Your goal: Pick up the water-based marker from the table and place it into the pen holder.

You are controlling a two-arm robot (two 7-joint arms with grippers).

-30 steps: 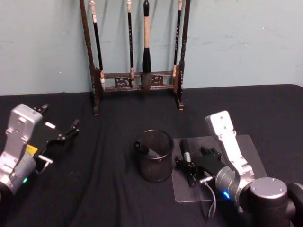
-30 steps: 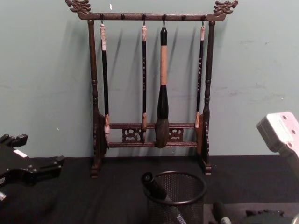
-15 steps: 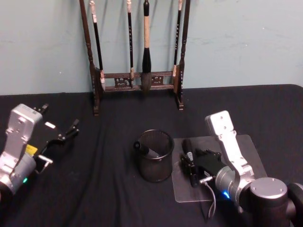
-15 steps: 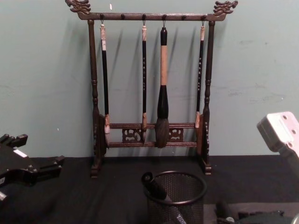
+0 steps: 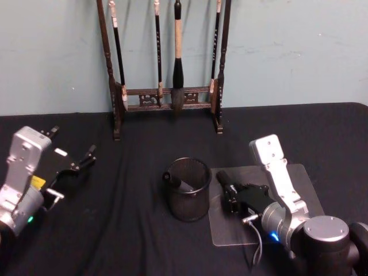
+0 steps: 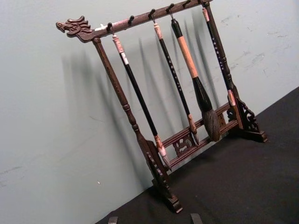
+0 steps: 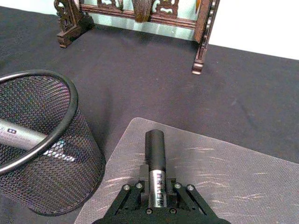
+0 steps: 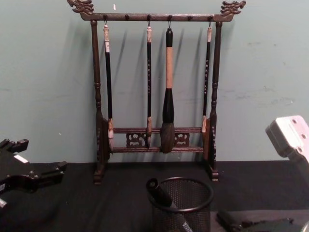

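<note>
The water-based marker (image 5: 222,178), dark with a silver label, is clamped between the fingers of my right gripper (image 5: 230,194), which is shut on it just over the clear mat. In the right wrist view the marker (image 7: 155,148) sticks out forward from the right gripper (image 7: 157,187). The pen holder (image 5: 187,190), a black wire-mesh cup, stands just left of the marker and has another dark marker (image 5: 172,181) leaning inside. The pen holder (image 7: 44,154) is apart from the held marker. My left gripper (image 5: 70,145) is parked open at the far left.
A tall dark wooden rack (image 5: 167,95) hung with brushes stands at the back against the wall. A clear plastic mat (image 5: 302,184) lies on the black tablecloth under the right gripper. Bare cloth stretches between the left gripper and the pen holder.
My right gripper shut on the marker. The marker's front end has swung slightly towards the pen holder. The left arm has not moved.
</note>
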